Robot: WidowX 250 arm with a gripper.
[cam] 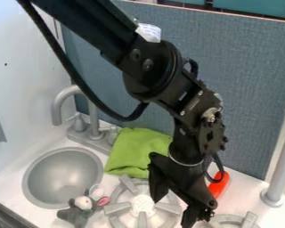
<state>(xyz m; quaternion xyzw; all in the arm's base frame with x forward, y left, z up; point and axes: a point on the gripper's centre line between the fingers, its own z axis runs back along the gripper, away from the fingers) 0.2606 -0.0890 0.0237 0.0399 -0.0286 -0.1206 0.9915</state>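
Observation:
The gripper (174, 208) hangs over the right part of the near burner, its fingers spread apart with no object visible between them. Behind and left of it, a crumpled green cloth (137, 150) lies on the counter. A bright orange-red object (217, 183) sits just right of the gripper, partly covered by the arm. At the lower left, a grey plush mouse (77, 214) with a pink-lined ear rests between the sink and the burner.
A round grey sink (63, 177) with a grey faucet (66, 99) is at the left. The burner grate (122, 206) stands at the bottom, another grate (233, 220) to its right. A grey post (278, 171) rises at the right edge; a blue-grey panel (252, 89) runs along the back.

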